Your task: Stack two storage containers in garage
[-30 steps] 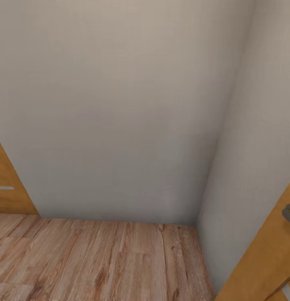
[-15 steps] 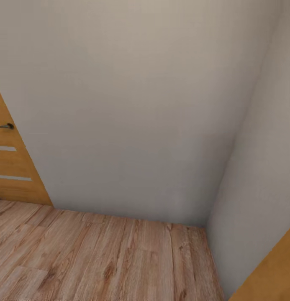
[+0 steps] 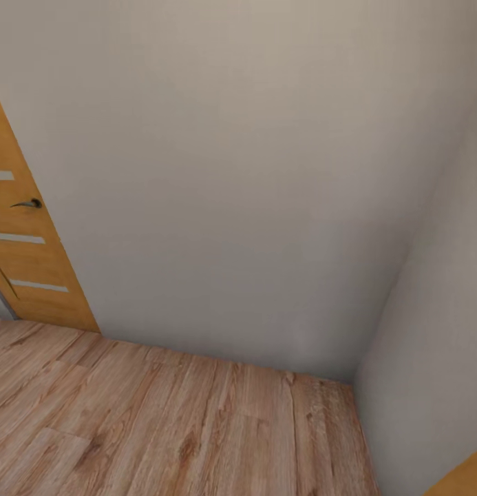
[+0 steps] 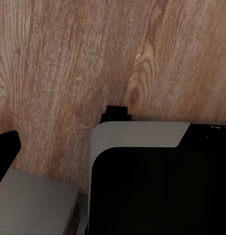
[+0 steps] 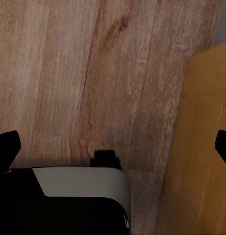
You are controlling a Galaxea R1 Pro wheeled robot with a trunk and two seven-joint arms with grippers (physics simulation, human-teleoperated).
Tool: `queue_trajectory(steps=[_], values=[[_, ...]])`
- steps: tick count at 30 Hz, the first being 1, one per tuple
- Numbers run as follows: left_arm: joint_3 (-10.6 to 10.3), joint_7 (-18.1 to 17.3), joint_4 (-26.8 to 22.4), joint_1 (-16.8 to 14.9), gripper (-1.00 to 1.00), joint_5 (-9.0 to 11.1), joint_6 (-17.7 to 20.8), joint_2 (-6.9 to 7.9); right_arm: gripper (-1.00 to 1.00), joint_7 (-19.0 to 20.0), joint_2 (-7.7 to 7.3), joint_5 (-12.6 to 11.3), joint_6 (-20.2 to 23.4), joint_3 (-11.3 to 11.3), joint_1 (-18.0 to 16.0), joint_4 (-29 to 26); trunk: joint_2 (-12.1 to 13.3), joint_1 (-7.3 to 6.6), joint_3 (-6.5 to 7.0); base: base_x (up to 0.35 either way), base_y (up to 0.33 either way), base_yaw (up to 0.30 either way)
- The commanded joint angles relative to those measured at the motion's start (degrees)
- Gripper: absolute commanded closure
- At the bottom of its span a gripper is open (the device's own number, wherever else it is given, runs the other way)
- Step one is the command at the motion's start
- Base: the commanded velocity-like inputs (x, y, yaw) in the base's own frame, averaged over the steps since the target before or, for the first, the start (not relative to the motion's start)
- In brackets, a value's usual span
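Observation:
The storage containers are out of view. I am facing a corner of plain white walls (image 3: 231, 172) over a light wood-plank floor (image 3: 162, 427). In the right wrist view my right gripper (image 5: 115, 147) hangs open above the planks, its black fingertips (image 5: 6, 147) at opposite edges of the picture with nothing between them. In the left wrist view one black fingertip (image 4: 6, 149) of my left gripper (image 4: 113, 147) sits far out at the picture's edge over bare planks, holding nothing; the other finger is lost against my dark base (image 4: 157, 191).
A wooden door (image 3: 21, 234) with pale stripes and a dark handle (image 3: 28, 204) stands at the left. A second white wall (image 3: 438, 331) closes the right side, with an orange door edge (image 3: 465, 482) at the lower right. That orange panel (image 5: 201, 147) is close beside my right gripper.
The whole head view has swung left: the left door has come further into view with its handle, and the right door has slid almost out. Nothing in the room moved.

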Motion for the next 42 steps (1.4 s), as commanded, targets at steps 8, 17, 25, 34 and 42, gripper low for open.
queue_trajectory(steps=[8, 17, 25, 34, 42], values=[[-0.31, 0.02, 0.22, -0.09, -1.00, 0.69, -0.34, -0.01, -1.00, -0.10, 0.01, -0.32, -0.32, 0.37, -0.08, 0.18, -0.03, 0.01, -0.06, 0.013, 0.000, 0.016], [-0.33, 0.02, 0.22, -0.09, -1.00, 0.67, -0.34, -0.01, -1.00, -0.10, 0.01, -0.32, -0.32, 0.37, -0.08, 0.18, -0.03, 0.01, -0.06, 0.000, 0.000, 0.243], [-0.35, 0.02, 0.22, -0.09, -1.00, 0.63, -0.34, -0.01, -1.00, -0.10, 0.01, -0.32, -0.32, 0.37, -0.08, 0.18, -0.03, 0.01, -0.06, 0.000, 0.000, 0.288], [-0.40, 0.02, 0.22, -0.09, -1.00, 0.55, -0.34, -0.01, -1.00, -0.10, 0.01, -0.32, -0.32, 0.37, -0.08, 0.18, -0.03, 0.01, -0.06, 0.127, 0.000, 0.289], [-0.32, 0.02, 0.22, -0.09, -1.00, 0.59, -0.34, -0.01, -1.00, -0.10, 0.01, -0.32, -0.32, 0.37, -0.08, 0.18, -0.03, 0.01, -0.06, 0.254, 0.000, 0.267]])
